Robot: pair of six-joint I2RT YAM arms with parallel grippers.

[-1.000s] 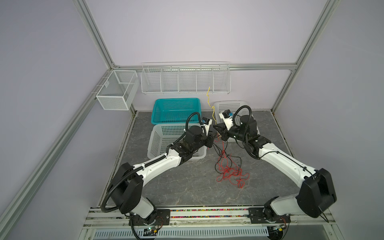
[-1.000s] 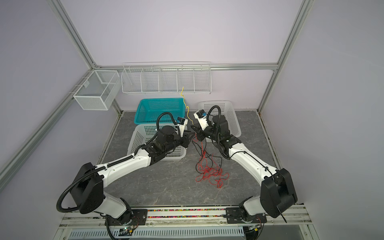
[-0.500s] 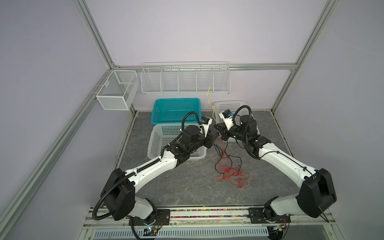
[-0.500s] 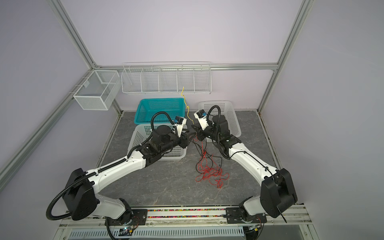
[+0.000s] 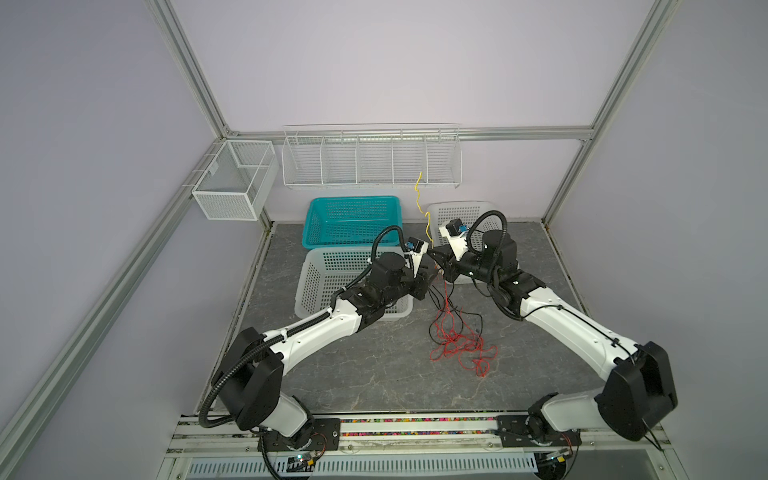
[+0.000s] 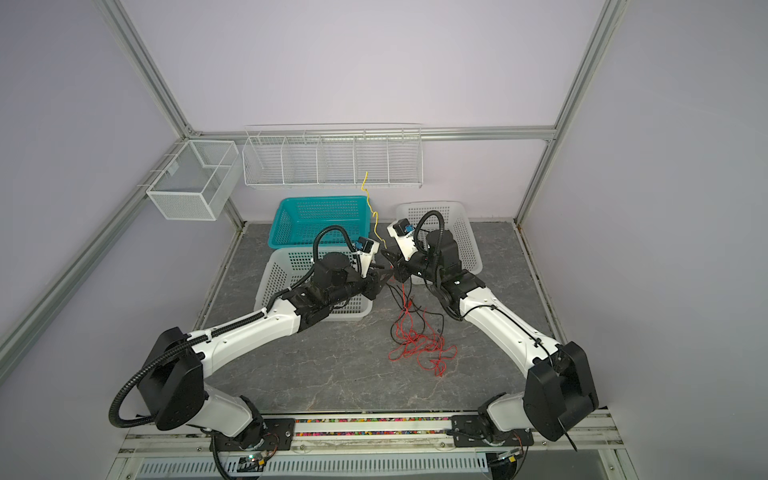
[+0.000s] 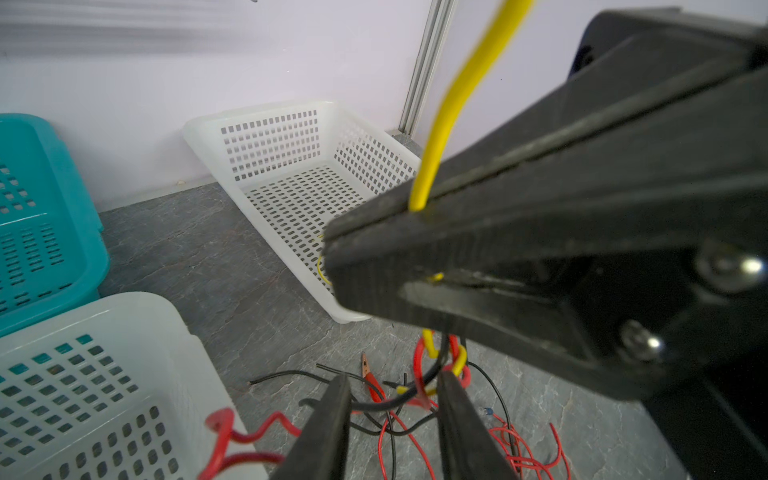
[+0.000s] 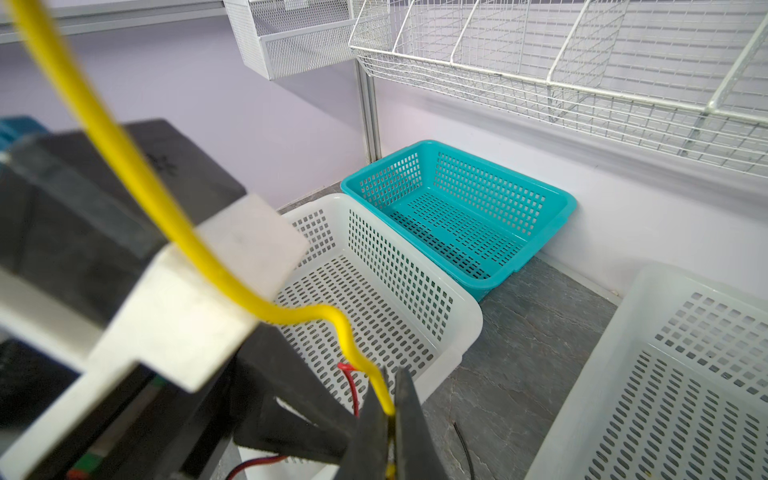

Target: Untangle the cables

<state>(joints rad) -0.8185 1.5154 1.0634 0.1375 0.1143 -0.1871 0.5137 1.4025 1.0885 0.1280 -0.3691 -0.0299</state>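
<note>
Yellow cable (image 8: 303, 311) clamped betw R claw (image 8: 390, 411) tips.

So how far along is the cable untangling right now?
Early. Done: the yellow cable is lifted, pinched in the shut right gripper. In hand: the open left gripper straddles the knot hanging below. Remaining: red and black cables lie tangled on the table.

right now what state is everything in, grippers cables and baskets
right gripper, shut on yellow cable
left gripper, open, red and black cables pass between its jaws
yellow cable, pinched, free end sticking up
red and black cables, tangled, partly lifted, rest piled on table
teal basket, upright, empty
front white basket, upright, visible part empty
back white basket, upright, visible part nearly empty
wire shelf, empty
</note>
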